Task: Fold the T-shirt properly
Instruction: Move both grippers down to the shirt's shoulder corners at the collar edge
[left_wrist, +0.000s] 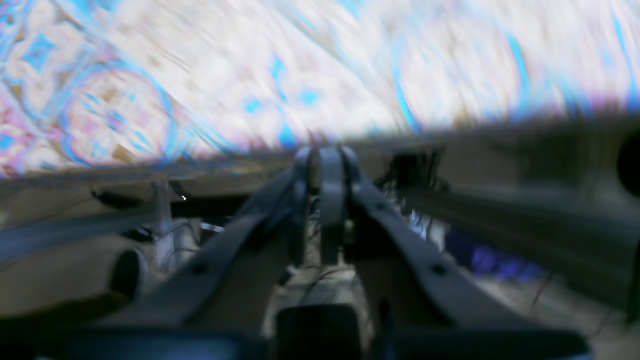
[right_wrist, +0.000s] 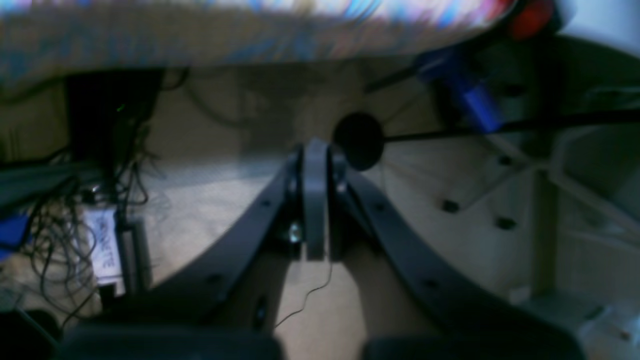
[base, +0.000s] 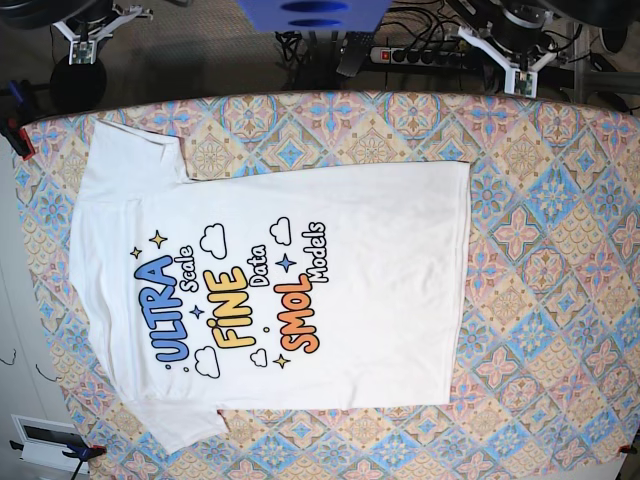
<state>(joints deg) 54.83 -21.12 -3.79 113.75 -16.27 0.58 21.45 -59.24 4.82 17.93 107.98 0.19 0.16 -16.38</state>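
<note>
One T-shirt (base: 300, 290) lies flat and unfolded on the bench (base: 560, 250), print side up. In the base view its body fills the middle of the frame: hem toward the right, collar end and sleeves toward the left. One sleeve points to the upper left, the other to the lower left. Coloured lettering, clouds and stars sit left of centre on the white cloth. A patterned tile cover in blue, orange and pink spans the bench around the T-shirt.

Neither arm reaches over the bench in the base view; only white mounts show at the upper left and upper right corners.

Left wrist view: heavily blurred. The left gripper (left_wrist: 330, 155) sits at centre frame, jaws drawn together at the tips with nothing between them; whether a slight gap remains cannot be told. The patterned cover fills the upper half.

Right wrist view: the right gripper (right_wrist: 315, 150) sits at centre frame, jaws clenched, grasping nothing. Cables (right_wrist: 75, 210) lie at the left.
</note>
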